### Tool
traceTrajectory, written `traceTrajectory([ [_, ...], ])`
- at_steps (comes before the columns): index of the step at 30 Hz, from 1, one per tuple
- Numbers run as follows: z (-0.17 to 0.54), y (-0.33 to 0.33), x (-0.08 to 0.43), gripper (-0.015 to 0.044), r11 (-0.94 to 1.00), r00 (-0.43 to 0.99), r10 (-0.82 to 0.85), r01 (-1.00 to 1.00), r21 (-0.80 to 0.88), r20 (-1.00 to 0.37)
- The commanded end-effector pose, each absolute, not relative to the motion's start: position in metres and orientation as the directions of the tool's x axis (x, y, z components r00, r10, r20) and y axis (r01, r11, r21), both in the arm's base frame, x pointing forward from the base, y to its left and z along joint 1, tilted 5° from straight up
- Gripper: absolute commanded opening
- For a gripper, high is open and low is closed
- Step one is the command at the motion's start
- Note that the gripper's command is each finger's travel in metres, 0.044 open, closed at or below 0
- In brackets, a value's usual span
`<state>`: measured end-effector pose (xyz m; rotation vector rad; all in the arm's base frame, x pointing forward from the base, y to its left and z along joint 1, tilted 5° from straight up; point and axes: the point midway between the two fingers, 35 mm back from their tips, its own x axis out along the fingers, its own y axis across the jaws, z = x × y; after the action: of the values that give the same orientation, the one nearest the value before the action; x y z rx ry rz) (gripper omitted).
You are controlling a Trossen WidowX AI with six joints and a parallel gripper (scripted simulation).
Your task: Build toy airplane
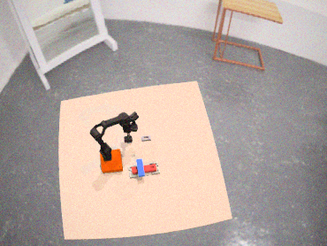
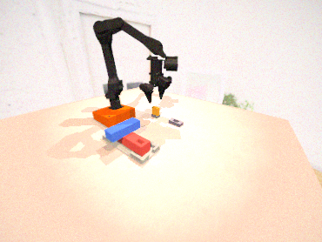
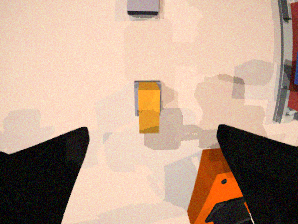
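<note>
The red fuselage (image 1: 151,168) (image 2: 136,144) (image 3: 295,30) lies flat in the pale grey jig (image 2: 140,160) (image 3: 283,65), its tail socket open on top. The blue wing (image 1: 140,168) (image 2: 123,130) lies level across the fuselage; its tab is hidden. The yellow-orange tail fin (image 2: 156,111) (image 3: 149,100) stands upright in a small grey holder (image 2: 156,117) (image 3: 136,100); the arm hides it in the top view. My gripper (image 1: 128,140) (image 2: 155,100) (image 3: 154,133) is open and empty above the fin, which shows between and just beyond the fingertips in the wrist view.
A small grey slotted block (image 1: 146,138) (image 2: 176,122) (image 3: 143,6) lies on the table beyond the fin. The orange arm base (image 1: 111,161) (image 2: 114,115) (image 3: 205,175) stands beside the jig and shows close to one finger in the wrist view.
</note>
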<state>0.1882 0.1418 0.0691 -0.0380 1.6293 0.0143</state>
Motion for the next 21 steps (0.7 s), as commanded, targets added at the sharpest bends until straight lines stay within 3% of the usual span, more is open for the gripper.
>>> traceTrajectory([
  [1, 0.06, 0.143, 0.187, 0.044, 1.0, -0.059, -0.009, -0.029, -0.007, -0.998],
  [21, 0.028, 0.144, 0.186, 0.044, 1.0, -0.059, -0.009, -0.029, -0.007, -0.998],
])
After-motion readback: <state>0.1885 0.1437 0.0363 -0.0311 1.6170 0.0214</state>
